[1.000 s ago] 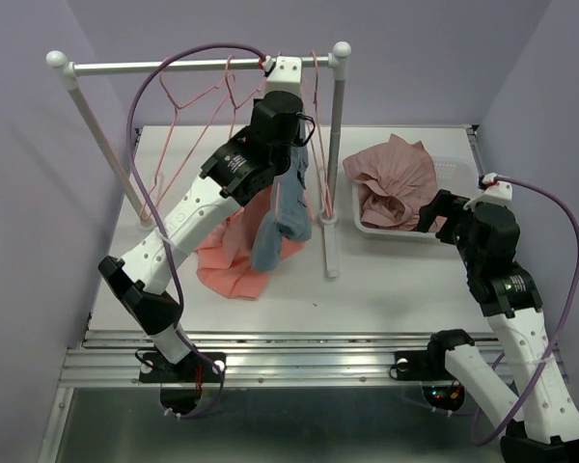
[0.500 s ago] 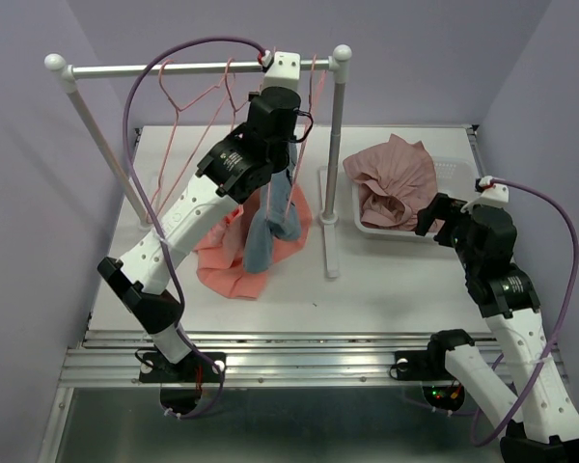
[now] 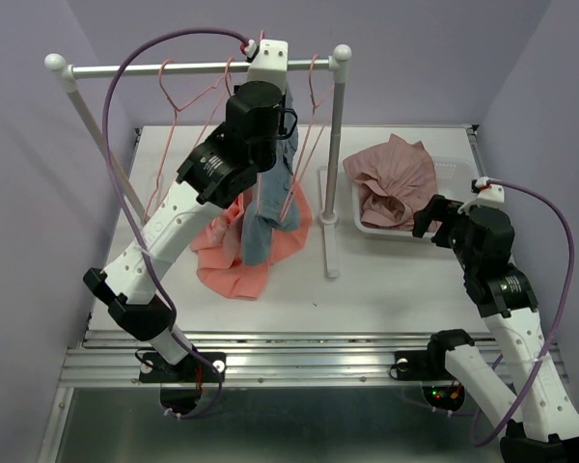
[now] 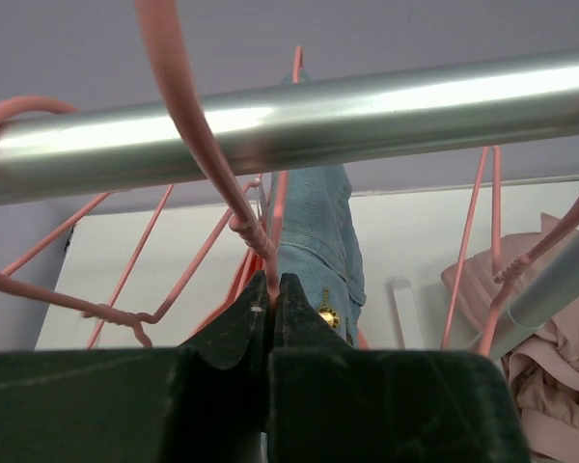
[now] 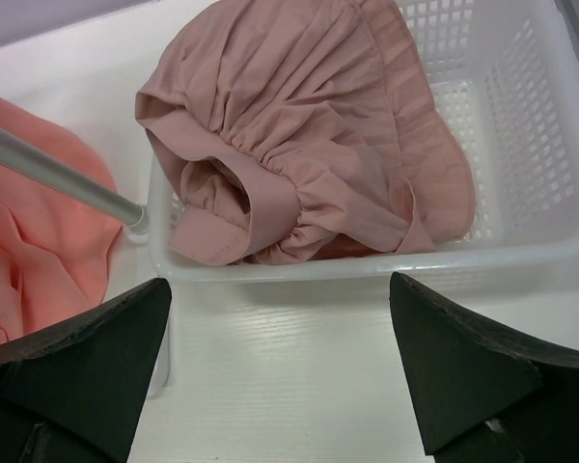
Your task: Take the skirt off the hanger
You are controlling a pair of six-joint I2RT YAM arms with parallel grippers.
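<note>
Under rail (image 4: 367, 106) | left hand (image 4: 272, 289) clenched on pink hanger (image 4: 246, 230) | right hand (image 5: 280, 285) released

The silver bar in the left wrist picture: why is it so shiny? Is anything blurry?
Left wrist view: light glares in a bright streak along the bar, and the left tool up close looks soft. Right wrist view: the pink cloth looks sharp.
</note>
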